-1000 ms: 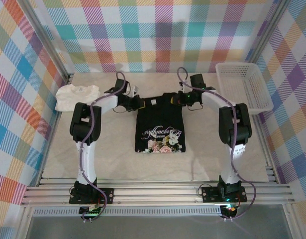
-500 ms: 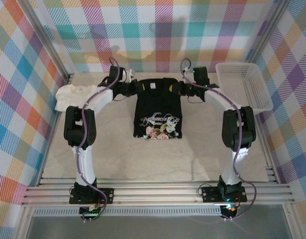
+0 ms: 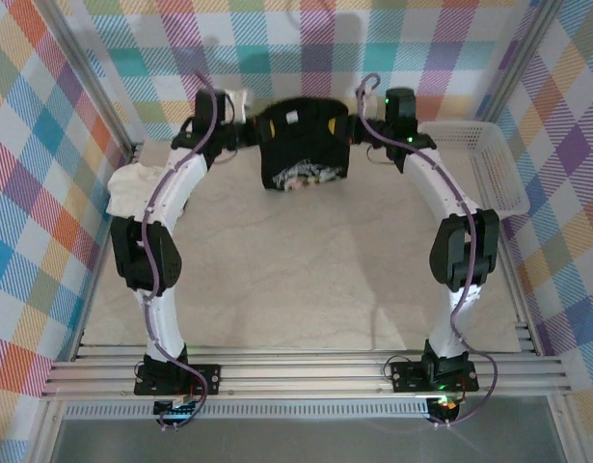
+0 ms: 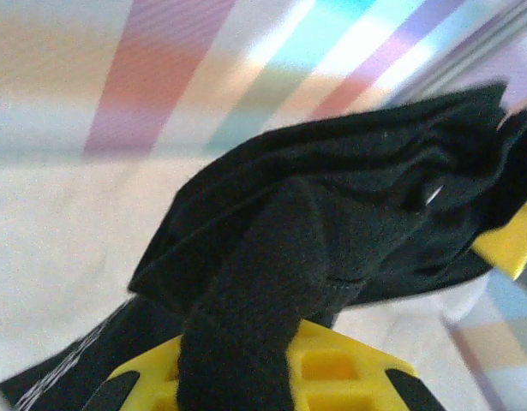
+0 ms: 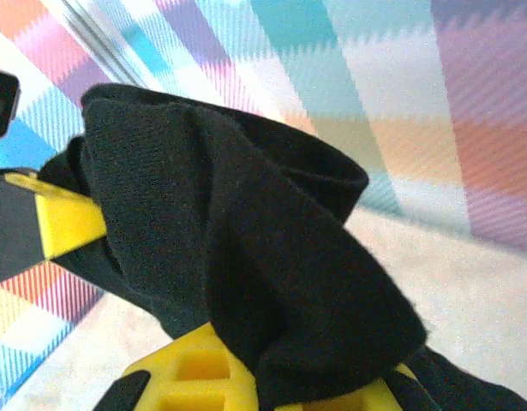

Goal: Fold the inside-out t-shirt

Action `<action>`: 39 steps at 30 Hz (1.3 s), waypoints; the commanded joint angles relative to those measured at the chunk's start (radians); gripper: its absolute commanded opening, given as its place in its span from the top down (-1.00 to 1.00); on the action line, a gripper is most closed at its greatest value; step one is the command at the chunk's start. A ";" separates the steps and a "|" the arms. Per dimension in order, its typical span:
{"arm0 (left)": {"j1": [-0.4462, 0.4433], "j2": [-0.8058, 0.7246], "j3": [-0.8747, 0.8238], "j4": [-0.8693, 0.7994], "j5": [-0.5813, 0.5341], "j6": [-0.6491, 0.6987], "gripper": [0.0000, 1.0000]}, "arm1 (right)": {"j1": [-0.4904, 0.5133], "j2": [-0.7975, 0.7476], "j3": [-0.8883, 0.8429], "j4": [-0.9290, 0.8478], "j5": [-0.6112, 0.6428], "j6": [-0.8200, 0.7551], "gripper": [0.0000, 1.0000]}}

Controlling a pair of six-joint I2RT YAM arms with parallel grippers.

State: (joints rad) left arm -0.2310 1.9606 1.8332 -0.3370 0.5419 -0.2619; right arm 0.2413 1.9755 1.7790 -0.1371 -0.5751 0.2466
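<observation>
The inside-out t-shirt (image 3: 301, 145) is black with a pale floral print along its lower edge. It hangs stretched between both grippers at the far end of the table, in front of the back wall. My left gripper (image 3: 256, 131) is shut on the shirt's left top corner. My right gripper (image 3: 345, 126) is shut on its right top corner. In the left wrist view, bunched black cloth (image 4: 332, 223) covers the yellow fingers (image 4: 349, 368). Black folds (image 5: 229, 240) drape over the yellow fingers (image 5: 190, 377) in the right wrist view as well.
A crumpled white garment (image 3: 137, 188) lies at the table's left edge. A white plastic basket (image 3: 479, 164) stands at the back right. Plaid walls close in the back and both sides. The beige table (image 3: 296, 280) stretches out below the shirt.
Both arms have reached toward the back wall and risen, carrying the shirt with them. The shirt has left the middle of the table and now hangs at the back.
</observation>
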 commanded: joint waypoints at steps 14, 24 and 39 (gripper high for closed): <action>-0.226 -0.446 -0.904 0.278 0.018 -0.163 1.00 | 0.013 -0.523 -0.887 -0.024 -0.020 0.043 1.00; -0.199 -0.219 -0.794 0.235 -0.122 -0.124 1.00 | 0.012 -0.201 -0.603 -0.216 0.135 -0.052 0.95; -0.137 -0.228 -0.819 0.207 -0.227 -0.164 -0.53 | -0.002 -0.224 -0.509 -0.407 0.348 -0.064 0.02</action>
State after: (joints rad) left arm -0.3790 1.8202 1.0641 -0.1020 0.3508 -0.4141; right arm 0.2474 1.8870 1.3125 -0.4892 -0.2733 0.2005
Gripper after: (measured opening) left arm 0.703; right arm 0.478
